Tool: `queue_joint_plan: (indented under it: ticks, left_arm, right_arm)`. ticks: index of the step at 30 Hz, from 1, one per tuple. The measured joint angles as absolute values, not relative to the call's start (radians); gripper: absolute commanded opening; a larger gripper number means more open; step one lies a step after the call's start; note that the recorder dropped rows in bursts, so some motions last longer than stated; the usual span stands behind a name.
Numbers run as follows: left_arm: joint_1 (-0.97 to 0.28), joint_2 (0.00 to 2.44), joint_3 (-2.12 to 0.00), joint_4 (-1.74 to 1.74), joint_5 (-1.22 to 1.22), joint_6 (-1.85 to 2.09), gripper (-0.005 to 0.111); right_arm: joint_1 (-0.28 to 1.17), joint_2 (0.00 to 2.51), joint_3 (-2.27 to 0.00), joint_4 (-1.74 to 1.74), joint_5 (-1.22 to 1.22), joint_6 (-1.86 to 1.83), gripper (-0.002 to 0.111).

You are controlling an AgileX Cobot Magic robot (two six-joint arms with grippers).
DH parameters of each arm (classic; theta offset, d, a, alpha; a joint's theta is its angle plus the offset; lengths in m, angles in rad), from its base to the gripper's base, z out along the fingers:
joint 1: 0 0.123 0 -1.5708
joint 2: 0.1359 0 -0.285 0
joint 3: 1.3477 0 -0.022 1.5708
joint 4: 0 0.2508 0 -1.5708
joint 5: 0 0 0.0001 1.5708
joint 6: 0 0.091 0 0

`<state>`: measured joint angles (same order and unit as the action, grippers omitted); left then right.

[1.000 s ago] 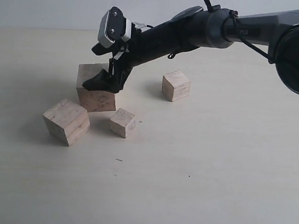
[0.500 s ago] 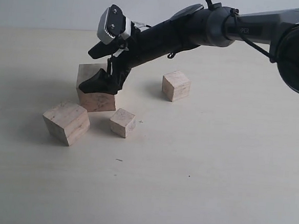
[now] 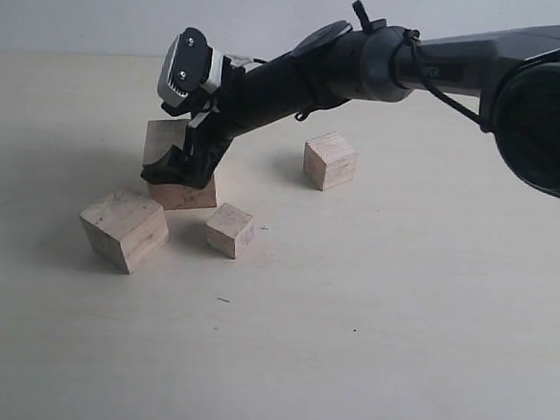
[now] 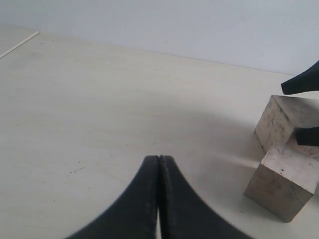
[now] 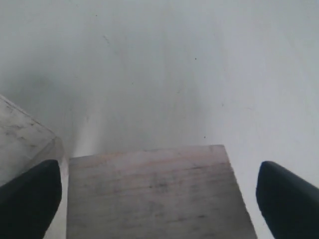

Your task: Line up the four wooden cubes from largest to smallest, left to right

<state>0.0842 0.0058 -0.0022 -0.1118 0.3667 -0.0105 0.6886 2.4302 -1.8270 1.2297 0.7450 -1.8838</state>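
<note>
**Right gripper (image 3: 180, 167) straddling the largest cube (image 5: 152, 189).** I am reaching across from the right of the table (image 3: 397, 324) to its left part. My jaws are standing wide, with one fingertip just beside each side face of the cube. Only slivers of gap are showing in the right wrist view, so the cube is filling nearly my whole span. I am judging that closing on it is the step in hand.

The cube is sitting at the back of a tight cluster. The second-largest cube (image 3: 125, 228) is lying just in front and to the left of it, turned at an angle; I cannot tell whether the two are touching. The smallest cube (image 3: 230, 230) is lying near its front right corner, and the third cube (image 3: 330, 161) is standing well apart to the right. My left gripper (image 4: 158, 199) is waiting off to the cluster's side, fingers pressed together and holding nothing.

Risks:
- With so little spare span, a fingertip may be landing on an edge and twisting the cube instead of clamping it.
- Smooth wood gripped only near the top may be slipping or tilting on lifting.
- Any dragging may be knocking the second-largest cube out of place.
</note>
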Motion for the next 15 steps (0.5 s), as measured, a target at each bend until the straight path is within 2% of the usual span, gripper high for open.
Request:
queue_joint_plan:
  ticks: [15]
  left_arm:
    - [0.084,0.006,-0.002,-0.112,0.367,-0.011,0.000]
  right_arm:
    - [0.700,2.435,-1.827,1.238,0.687,-1.884,0.102]
